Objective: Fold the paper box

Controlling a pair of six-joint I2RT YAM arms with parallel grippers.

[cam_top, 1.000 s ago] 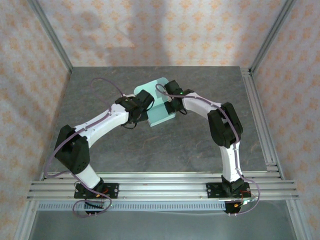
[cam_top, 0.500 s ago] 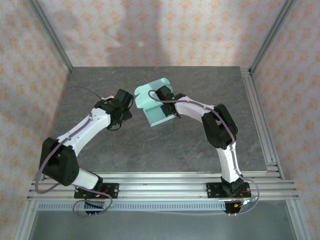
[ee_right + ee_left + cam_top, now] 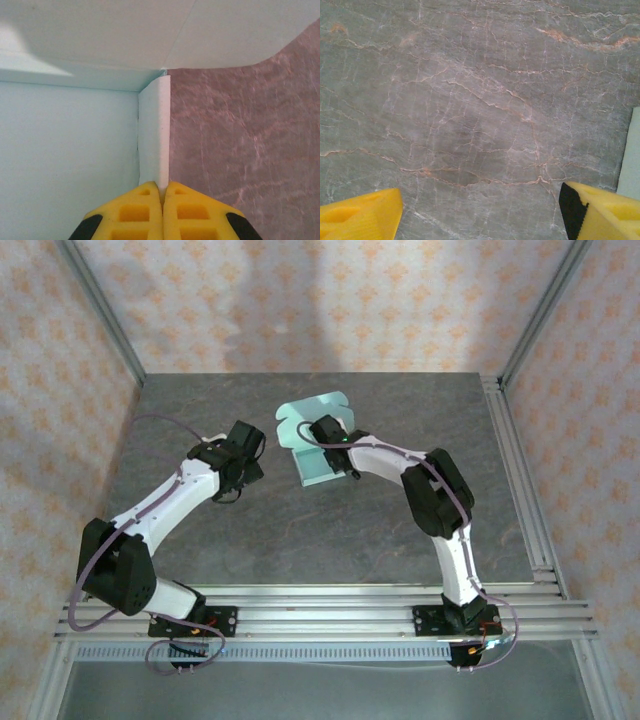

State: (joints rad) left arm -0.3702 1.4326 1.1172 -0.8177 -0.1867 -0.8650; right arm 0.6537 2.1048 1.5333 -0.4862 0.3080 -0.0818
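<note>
One sec ago both hands were crowded on the paper box (image 3: 316, 468). Now my left hand (image 3: 245, 447) has backed off to the left & sits apart from it, over bare desk (image 3: 300, 530). The box has also swung round a bit, w/ its rounded flap (image 3: 312, 410) turned toward the back. My read: the two-handed crease is done for now and the right side has the box alone. So folding is partway, not finished. Panels stand up but nothing looks closed yet.

Left hand: fingers wide apart, nothing between them, pointing down at the desk. In the wrist view a sliver of the box's edge (image 3: 631, 150) shows at far right. Left arm is bent at the elbow, reaching fwd & inward.

Right hand (image 3: 162, 189): fingers pressed together, clamped on the box's thin upright side wall (image 3: 155, 130), pinching it edge-on. Right arm arcs in from the right, wrist over the box's right side. The box sits mid-desk toward the far side, near my left hand but not touching it.
</note>
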